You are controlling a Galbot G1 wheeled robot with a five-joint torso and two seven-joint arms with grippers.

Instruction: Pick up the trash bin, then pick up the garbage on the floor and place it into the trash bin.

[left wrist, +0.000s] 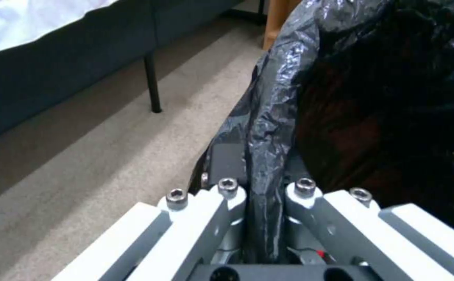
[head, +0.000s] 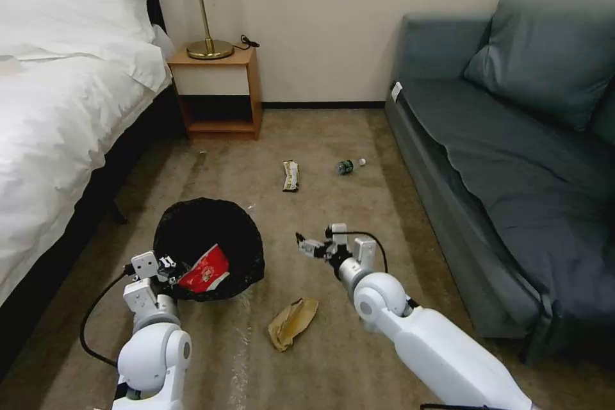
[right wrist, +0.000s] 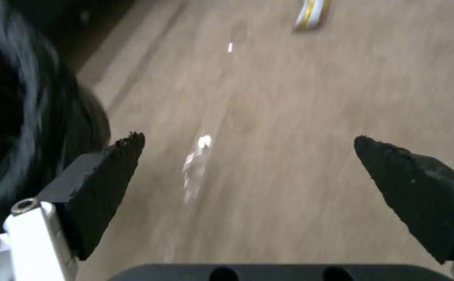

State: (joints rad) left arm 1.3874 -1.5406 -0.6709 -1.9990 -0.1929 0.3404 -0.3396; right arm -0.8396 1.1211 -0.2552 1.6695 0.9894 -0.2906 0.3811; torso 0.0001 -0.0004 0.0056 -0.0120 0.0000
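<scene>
Left gripper (left wrist: pixel 262 203) clamps the trash bin's (head: pixel 208 245) bag-lined rim at seven o'clock. Right gripper (head: pixel 310 245) hangs wide open, empty, at the bin's three o'clock.

Our arms: glossy white shells, rounded joints.
Our cables: black loops at each wrist.
Our left gripper (left wrist: pixel 263 203): white links, silver hex screws.
Our right gripper (right wrist: pixel 248 156): black wedge pads.

The left gripper (head: pixel 168 264) grips the trash bin (head: pixel 208 245) rim; brown paper (head: pixel 291 322) lies beside it.
</scene>
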